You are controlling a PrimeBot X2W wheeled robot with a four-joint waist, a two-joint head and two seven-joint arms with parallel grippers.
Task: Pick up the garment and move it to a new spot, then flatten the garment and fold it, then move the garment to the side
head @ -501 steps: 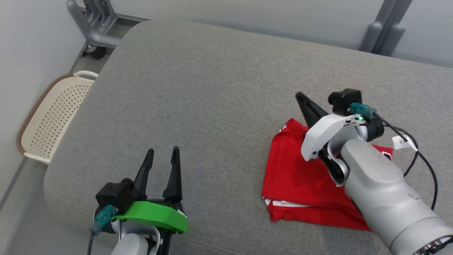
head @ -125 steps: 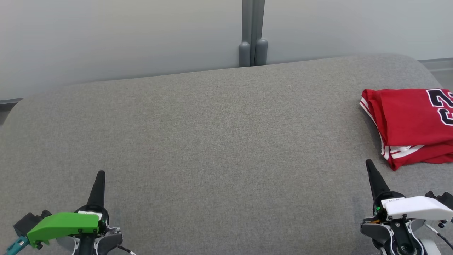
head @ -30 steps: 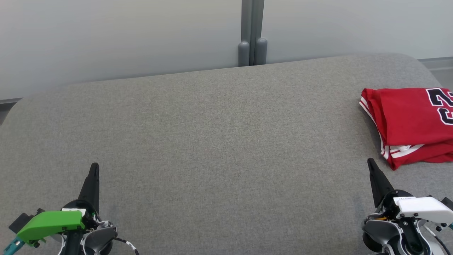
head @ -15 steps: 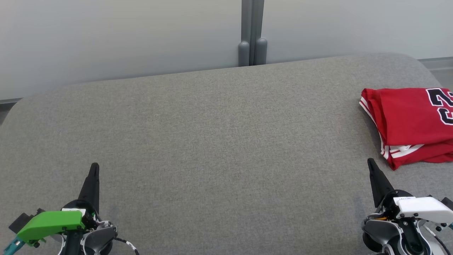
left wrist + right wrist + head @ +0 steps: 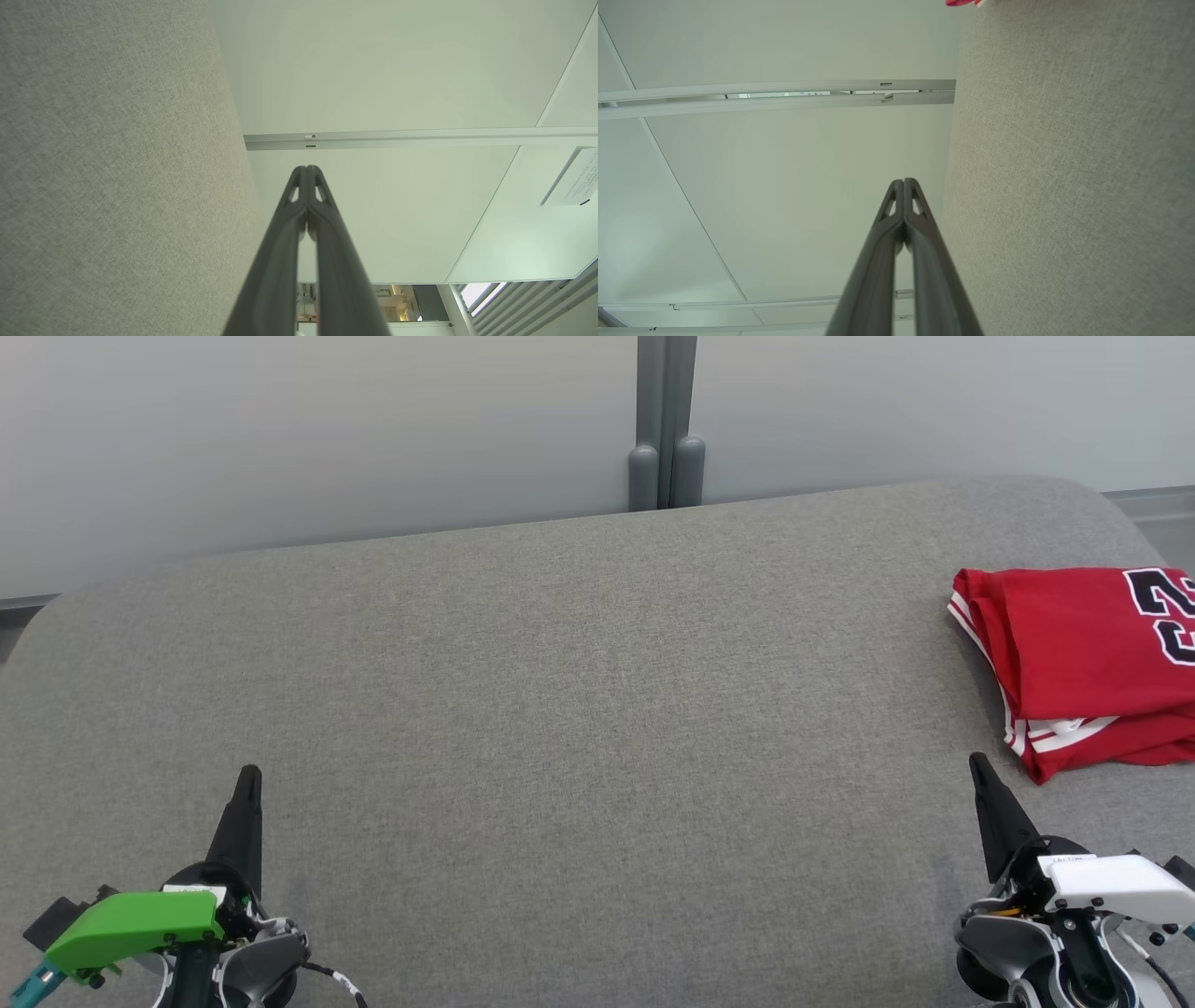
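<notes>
Sitting folded near the right edge of cushion (image 5: pixel 597 663), garment (image 5: pixel 1074 653) leaves room leftward.

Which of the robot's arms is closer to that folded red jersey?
Right. The right end effector is just short of the red jersey, not touching it; the left end effector is far across the gray cushion, on the opposite side.

The left gripper (image 5: pixel 307 169) rises from the bottom edge, its two dark fingers pressed together at the tips, holding nothing. To the left of the gripper spreads a grey upholstered surface (image 5: pixel 107 154). Just above the gripper's tips a metal rail (image 5: pixel 420 137) crosses a pale wall (image 5: pixel 373 65). Far right of the gripper hangs a paper notice (image 5: pixel 572 177).
</notes>
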